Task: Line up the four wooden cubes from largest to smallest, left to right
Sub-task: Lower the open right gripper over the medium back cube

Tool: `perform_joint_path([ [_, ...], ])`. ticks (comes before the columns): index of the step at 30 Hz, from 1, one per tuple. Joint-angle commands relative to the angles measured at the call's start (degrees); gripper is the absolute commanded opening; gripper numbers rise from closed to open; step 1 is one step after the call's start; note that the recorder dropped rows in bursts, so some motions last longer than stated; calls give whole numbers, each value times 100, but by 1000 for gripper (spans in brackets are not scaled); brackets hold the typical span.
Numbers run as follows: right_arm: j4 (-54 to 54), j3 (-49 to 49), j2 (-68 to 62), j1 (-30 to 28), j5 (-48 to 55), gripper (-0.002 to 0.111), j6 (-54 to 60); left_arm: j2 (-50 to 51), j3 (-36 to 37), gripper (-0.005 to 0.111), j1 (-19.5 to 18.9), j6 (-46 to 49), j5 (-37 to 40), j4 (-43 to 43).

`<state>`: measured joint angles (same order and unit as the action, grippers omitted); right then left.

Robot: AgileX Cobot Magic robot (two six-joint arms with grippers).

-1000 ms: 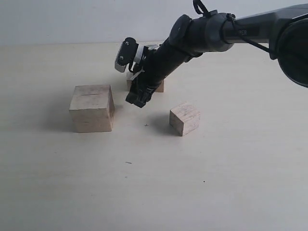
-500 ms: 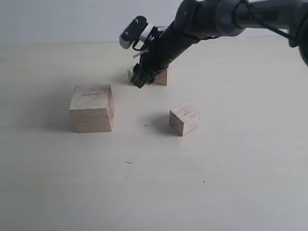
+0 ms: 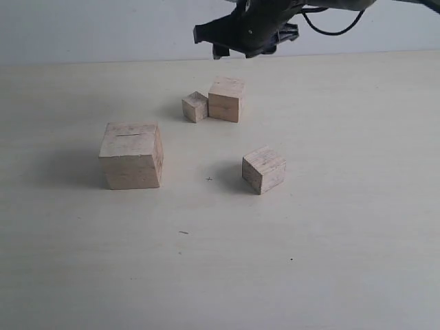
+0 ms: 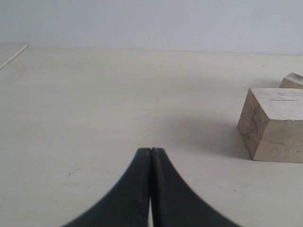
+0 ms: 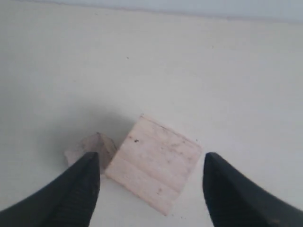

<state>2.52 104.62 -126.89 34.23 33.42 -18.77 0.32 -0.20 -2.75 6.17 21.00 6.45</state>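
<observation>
Four pale wooden cubes lie on the table. The largest cube (image 3: pixel 131 155), with a slit mark on top, stands at the left and shows in the left wrist view (image 4: pixel 274 124). At the back, the second-largest cube (image 3: pixel 225 98) touches the smallest cube (image 3: pixel 195 106). A mid-small cube (image 3: pixel 264 169) sits alone to the right of centre. My right gripper (image 3: pixel 237 33) hovers open high above the back pair; its wrist view looks down on the second-largest cube (image 5: pixel 154 163) and the smallest cube (image 5: pixel 94 147) between its fingertips. My left gripper (image 4: pixel 151 151) is shut and empty.
The pale table (image 3: pixel 330 234) runs to a white wall at the back. A thin pale line (image 4: pixel 13 56) lies at the table's far edge in the left wrist view.
My right arm has risen from low beside the back cubes to high above them, uncovering the smallest and second-largest cubes. Those two have shifted a little farther back; the other cubes have not.
</observation>
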Motion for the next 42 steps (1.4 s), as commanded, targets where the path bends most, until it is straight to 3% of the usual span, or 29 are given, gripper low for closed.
perform_joint_path([
  [1, 206, 396, -420, -19, 538, 84, -741, -32, 20, 0, 8, -48, -70, -5],
  [6, -292, 439, -452, -19, 241, 95, -721, -32, 20, 0, 8, -48, -70, -5],
  [25, -858, 439, -514, -19, -28, 95, -335, -32, 20, 0, 8, -48, -70, -5],
  [32, -1107, 485, -361, -19, 510, 95, -376, -32, 20, 0, 8, -48, -70, -5],
  [39, -486, 1918, -489, -19, 2099, 95, -981, -32, 20, 0, 8, -48, -70, -5],
  [42, -433, 2175, -766, -19, 2275, 94, -1298, -32, 20, 0, 8, -48, -70, -5],
])
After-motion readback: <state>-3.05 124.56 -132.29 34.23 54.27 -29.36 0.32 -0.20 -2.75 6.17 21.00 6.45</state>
